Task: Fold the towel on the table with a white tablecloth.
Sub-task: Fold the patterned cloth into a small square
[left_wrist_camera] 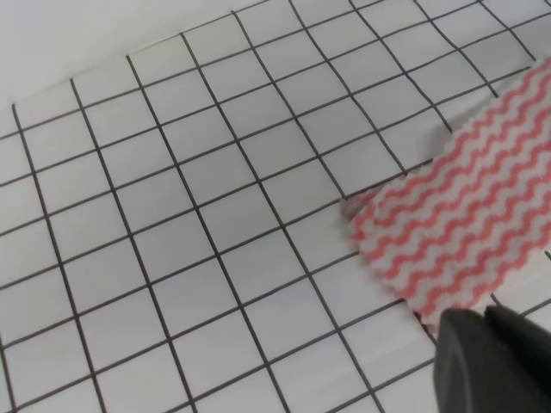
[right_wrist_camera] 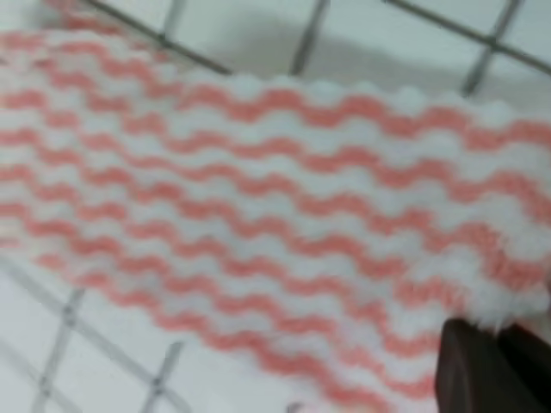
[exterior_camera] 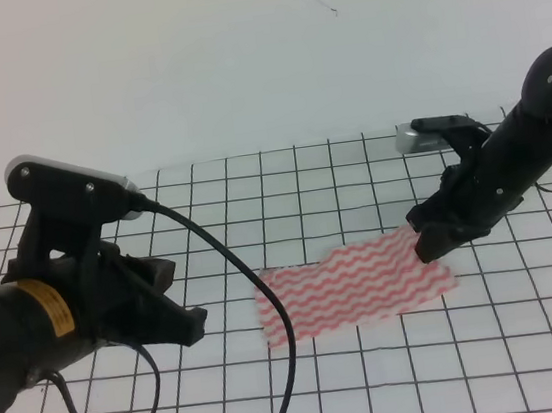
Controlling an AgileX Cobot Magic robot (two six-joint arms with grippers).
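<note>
1. The right arm reaches in from 3 o'clock of the high view, slanting down toward the centre, with the right gripper at the towel's right end.
2. Its fingers look pinched on the middle of the towel's right end, which lifts slightly off the cloth. The right wrist view shows a dark fingertip at the towel's edge, striped fabric filling the frame.
3. The left arm fills the 8 o'clock area, pointing toward the centre. The left gripper hovers apart from the towel's left end; whether its fingers are spread or closed cannot be told.
4. The towel lies as a long strip near the middle of the table with a white tablecloth, tilted up toward 2 o'clock.
</note>
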